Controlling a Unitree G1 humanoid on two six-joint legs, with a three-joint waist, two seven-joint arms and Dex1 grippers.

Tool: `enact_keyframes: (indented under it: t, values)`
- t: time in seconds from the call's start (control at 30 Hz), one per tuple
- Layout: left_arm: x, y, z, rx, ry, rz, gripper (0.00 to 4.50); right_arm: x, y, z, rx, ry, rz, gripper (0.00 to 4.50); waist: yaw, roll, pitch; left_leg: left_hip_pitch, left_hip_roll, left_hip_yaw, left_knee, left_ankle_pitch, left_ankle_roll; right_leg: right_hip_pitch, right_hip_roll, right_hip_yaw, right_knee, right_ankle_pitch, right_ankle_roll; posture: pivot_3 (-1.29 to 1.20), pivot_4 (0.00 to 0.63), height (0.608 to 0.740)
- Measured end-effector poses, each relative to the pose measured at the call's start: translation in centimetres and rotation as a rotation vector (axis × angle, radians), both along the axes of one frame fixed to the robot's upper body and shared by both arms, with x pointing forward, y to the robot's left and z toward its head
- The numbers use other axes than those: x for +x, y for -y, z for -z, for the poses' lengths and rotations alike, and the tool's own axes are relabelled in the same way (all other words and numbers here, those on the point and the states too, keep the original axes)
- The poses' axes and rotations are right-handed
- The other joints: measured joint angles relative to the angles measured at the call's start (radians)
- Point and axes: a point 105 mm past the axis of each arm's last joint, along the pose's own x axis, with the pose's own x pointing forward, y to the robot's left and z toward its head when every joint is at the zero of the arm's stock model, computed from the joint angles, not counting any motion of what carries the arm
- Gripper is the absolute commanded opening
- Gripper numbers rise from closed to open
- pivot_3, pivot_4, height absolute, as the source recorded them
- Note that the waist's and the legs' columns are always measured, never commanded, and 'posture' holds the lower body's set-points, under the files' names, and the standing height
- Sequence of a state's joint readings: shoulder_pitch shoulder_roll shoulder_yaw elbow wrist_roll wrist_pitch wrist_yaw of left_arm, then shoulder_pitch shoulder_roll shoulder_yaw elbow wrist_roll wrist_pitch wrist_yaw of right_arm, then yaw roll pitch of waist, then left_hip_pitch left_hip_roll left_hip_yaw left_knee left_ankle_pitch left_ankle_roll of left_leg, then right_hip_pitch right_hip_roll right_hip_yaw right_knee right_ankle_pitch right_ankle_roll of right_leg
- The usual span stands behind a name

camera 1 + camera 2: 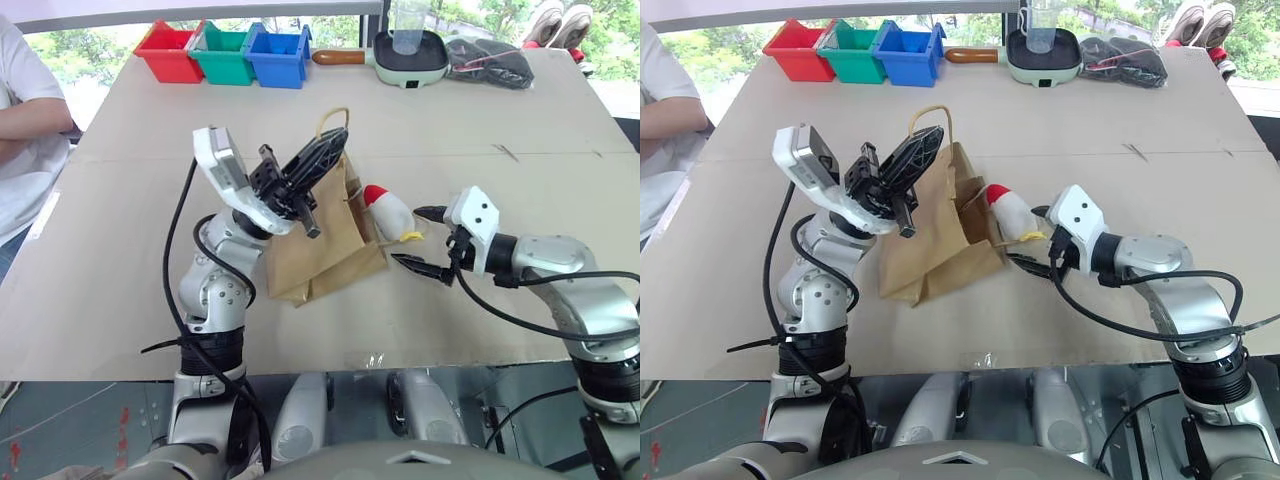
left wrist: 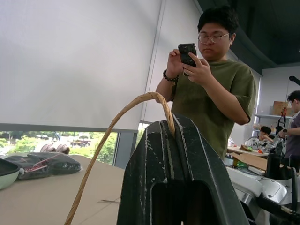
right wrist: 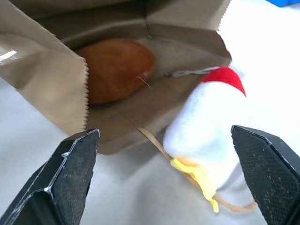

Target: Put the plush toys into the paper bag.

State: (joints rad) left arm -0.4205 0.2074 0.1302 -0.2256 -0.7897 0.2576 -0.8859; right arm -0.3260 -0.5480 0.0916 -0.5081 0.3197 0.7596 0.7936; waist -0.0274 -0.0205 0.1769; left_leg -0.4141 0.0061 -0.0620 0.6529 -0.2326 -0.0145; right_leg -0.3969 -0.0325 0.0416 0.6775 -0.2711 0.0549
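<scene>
The tan paper bag (image 1: 322, 245) lies on the table with its mouth facing right. My left gripper (image 1: 335, 142) is shut on one of its twisted loop handles (image 2: 117, 124) and lifts that side up. Inside the bag sits the rust-brown plush toy (image 3: 115, 68). The white plush toy (image 1: 390, 212), with its red end and yellow tuft, lies on the table right at the bag's mouth. My right gripper (image 1: 405, 236) stands open just in front of the white toy (image 3: 206, 122), with nothing between its fingers.
At the table's far edge stand a red bin (image 1: 168, 52), a green bin (image 1: 222, 54) and a blue bin (image 1: 277, 55), then a pan (image 1: 408, 58) and a black cloth bundle (image 1: 490, 62). A person (image 1: 25, 130) sits at the left; another person (image 2: 206, 84) stands holding a phone.
</scene>
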Motion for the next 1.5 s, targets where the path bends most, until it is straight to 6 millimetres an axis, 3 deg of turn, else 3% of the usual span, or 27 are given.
enact_keyframes:
  t: [0.1, 0.2, 0.3, 0.4, 0.67, 0.77, 1.0, 1.3, 1.5]
  values:
    - [0.1, -0.2, 0.1, 0.005, -0.009, -0.013, 0.00, 0.2, 1.1, 0.6, 0.041, -0.103, 0.101, 4.37, 0.004, 0.000, 0.000, 0.000, 0.000, 0.000, 0.000, 0.000, 0.000, 0.000, 0.000, 0.000, 0.000, 0.000, 0.000, 0.00, 0.150, 0.740]
    - [-0.1, -0.8, 0.0, 0.005, -0.009, -0.028, 0.00, 0.6, 2.3, 1.8, 0.208, -0.344, 0.300, 4.37, 0.005, 0.000, 0.000, 0.000, 0.001, 0.000, 0.000, 0.000, 0.000, 0.000, 0.001, 0.000, 0.000, 0.000, 0.000, 0.00, 0.150, 0.740]
    - [-0.5, -0.9, -0.4, 0.004, 0.003, -0.032, 0.00, 0.5, 2.8, 2.8, 0.300, -0.492, 0.394, 4.37, 0.010, 0.000, 0.000, 0.000, 0.000, 0.000, 0.000, 0.000, 0.000, 0.000, 0.000, 0.001, 0.000, 0.000, 0.000, 0.00, 0.150, 0.740]
    - [-0.6, -1.1, -0.3, 0.002, -0.005, -0.039, 0.00, 0.6, 2.9, 2.9, 0.366, -0.574, 0.444, 4.37, 0.010, 0.000, 0.000, 0.000, 0.000, 0.001, 0.000, 0.000, 0.000, 0.000, 0.000, 0.001, 0.000, 0.000, 0.000, 0.00, 0.150, 0.740]
    - [-0.8, -1.2, -0.4, 0.002, -0.007, -0.057, 0.00, 3.2, 2.7, 3.3, 0.552, -0.737, 0.533, 4.37, 0.010, 0.001, 0.000, 0.000, 0.000, 0.001, 0.000, 0.000, 0.000, 0.000, 0.001, 0.001, 0.000, 0.000, 0.000, 0.00, 0.150, 0.740]
    - [-0.9, -1.2, -0.4, 0.003, -0.007, -0.064, 0.00, 3.9, 2.9, 3.7, 0.596, -0.776, 0.570, 3.65, 0.009, 0.001, 0.000, 0.000, 0.000, 0.001, 0.000, 0.000, 0.000, 0.000, 0.001, 0.001, 0.000, 0.000, 0.000, 0.00, 0.150, 0.740]
    - [-1.1, -1.3, -0.3, 0.004, -0.013, -0.075, 0.00, 4.7, 2.9, 4.4, 0.696, -0.847, 0.590, 0.12, 0.006, 0.001, 0.000, 0.000, 0.000, 0.001, -0.001, 0.000, 0.000, 0.000, 0.001, 0.001, 0.000, 0.000, 0.000, 0.00, 0.150, 0.740]
    - [-1.0, -1.5, 0.0, 0.000, -0.029, -0.094, 0.00, 5.1, 1.8, 2.3, 0.835, -0.763, 0.465, 0.03, -0.010, 0.001, 0.000, 0.000, 0.000, 0.001, -0.001, 0.000, 0.000, 0.000, 0.001, 0.000, 0.000, 0.000, 0.000, 0.00, 0.150, 0.740]
    - [-0.8, -3.0, -0.4, -0.002, -0.026, -0.157, 0.00, 3.6, 0.9, -4.9, 0.936, -0.503, 0.176, 0.03, -0.014, 0.002, 0.001, 0.000, 0.001, 0.001, -0.001, 0.000, 0.000, -0.001, 0.001, 0.000, 0.000, 0.000, 0.000, 0.00, 0.150, 0.740]
